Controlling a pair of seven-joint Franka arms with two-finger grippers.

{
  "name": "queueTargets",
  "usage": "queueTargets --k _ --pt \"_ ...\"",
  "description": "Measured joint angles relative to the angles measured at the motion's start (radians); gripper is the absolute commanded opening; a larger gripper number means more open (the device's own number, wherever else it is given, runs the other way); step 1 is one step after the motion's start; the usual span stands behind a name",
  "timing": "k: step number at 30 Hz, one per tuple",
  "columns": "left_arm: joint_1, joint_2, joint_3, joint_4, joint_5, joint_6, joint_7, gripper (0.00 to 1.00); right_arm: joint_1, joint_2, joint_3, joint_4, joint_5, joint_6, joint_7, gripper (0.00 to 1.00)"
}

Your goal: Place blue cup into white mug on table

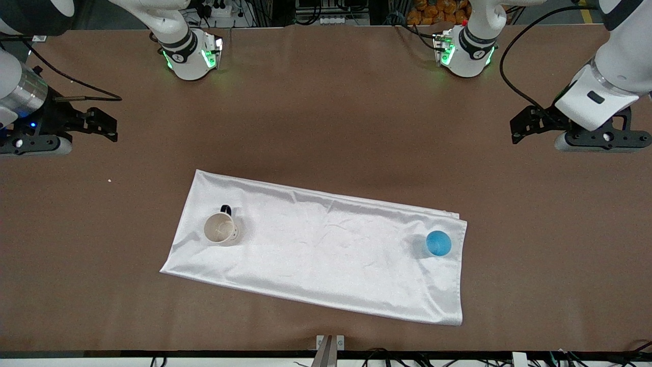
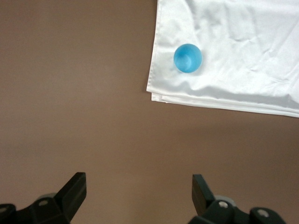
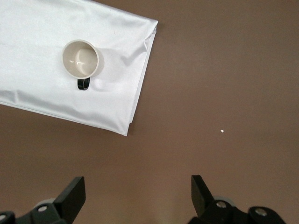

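Note:
The blue cup (image 1: 438, 243) stands upright on a white cloth, near the cloth's edge at the left arm's end; it also shows in the left wrist view (image 2: 188, 58). The white mug (image 1: 220, 228) stands upright and empty on the same cloth toward the right arm's end, its dark handle pointing toward the robots; it also shows in the right wrist view (image 3: 81, 59). My left gripper (image 1: 517, 130) (image 2: 138, 186) is open and empty over bare table (image 1: 326, 102), apart from the cup. My right gripper (image 1: 109, 126) (image 3: 138, 186) is open and empty over bare table, apart from the mug.
The white satin cloth (image 1: 326, 244) lies flat across the middle of the brown table, folded double at the left arm's end. A tiny white speck (image 1: 109, 180) lies on the table near the right gripper. Both arm bases stand along the table's robot edge.

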Motion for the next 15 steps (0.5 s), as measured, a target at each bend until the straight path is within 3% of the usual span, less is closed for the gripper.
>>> queueTargets --k 8,15 --pt "-0.023 0.063 -0.009 0.000 0.000 0.035 0.000 1.00 -0.008 0.004 -0.005 -0.069 0.099 0.056 0.003 1.00" --pt "-0.092 0.141 -0.011 0.000 0.000 0.122 0.000 1.00 -0.006 0.015 -0.005 -0.177 0.118 0.173 0.109 1.00"
